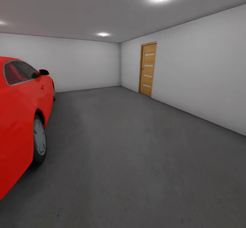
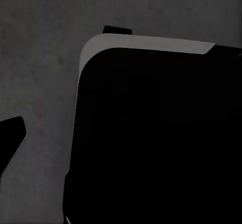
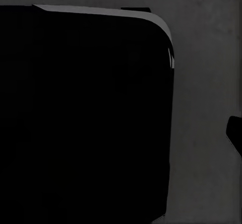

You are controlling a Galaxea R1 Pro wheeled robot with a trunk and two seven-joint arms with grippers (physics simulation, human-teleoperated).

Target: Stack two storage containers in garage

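I am in the garage, on its dark grey concrete floor. The two storage containers are out of view. Both wrist views look down at the same concrete past a large black rounded body of the robot. A dark wedge that may be a fingertip pokes in at the edge of the left wrist view. A similar dark tip sits at the edge of the right wrist view. Neither view reveals how the jaws stand.
A red car is parked along the left, its rear wheel close by. A wood-panelled door stands shut in the white right wall. Open concrete stretches ahead to the back wall.
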